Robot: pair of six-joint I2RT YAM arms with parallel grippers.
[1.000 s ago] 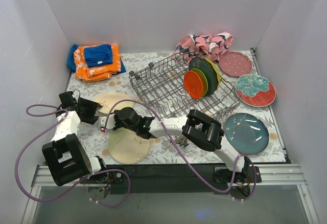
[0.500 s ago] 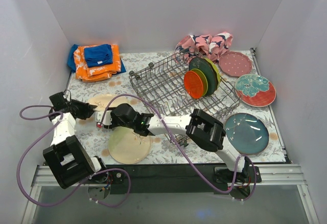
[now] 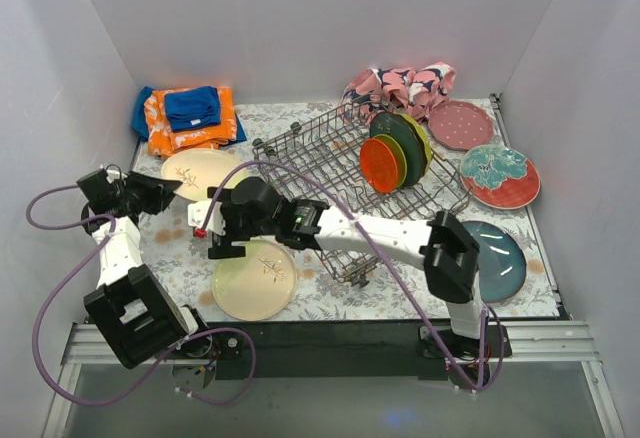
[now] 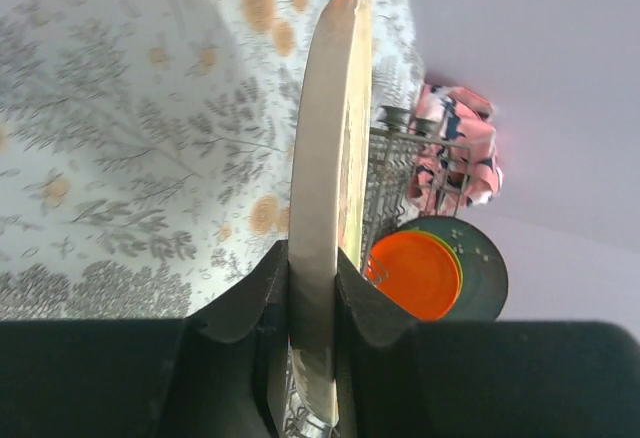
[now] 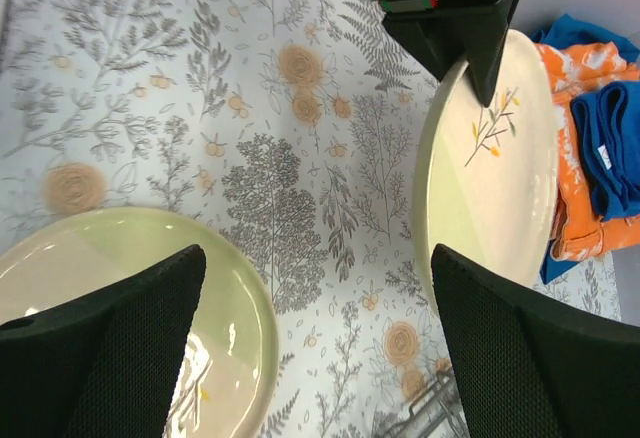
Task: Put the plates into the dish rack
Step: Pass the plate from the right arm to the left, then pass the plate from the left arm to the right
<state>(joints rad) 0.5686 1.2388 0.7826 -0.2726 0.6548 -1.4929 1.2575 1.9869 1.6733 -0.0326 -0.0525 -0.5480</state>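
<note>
Now: left gripper point(image 4: 312, 268), jaws pinching the rim of a cream plate point(image 4: 325, 138), held left of the dish rack point(image 3: 320, 173); right gripper point(image 5: 318, 258), jaws spread, empty, above a second plate point(image 3: 255, 280) on the surface point(image 3: 180, 258) left-front of the rack. Risk: narrow rim pinch (glaze looks slick) slipping on the swing toward the tines

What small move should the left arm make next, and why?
Probably carry the plate toward the dish rack: the left gripper is shut on the cream plate at its rim, and the rack's left half looks free.
</note>
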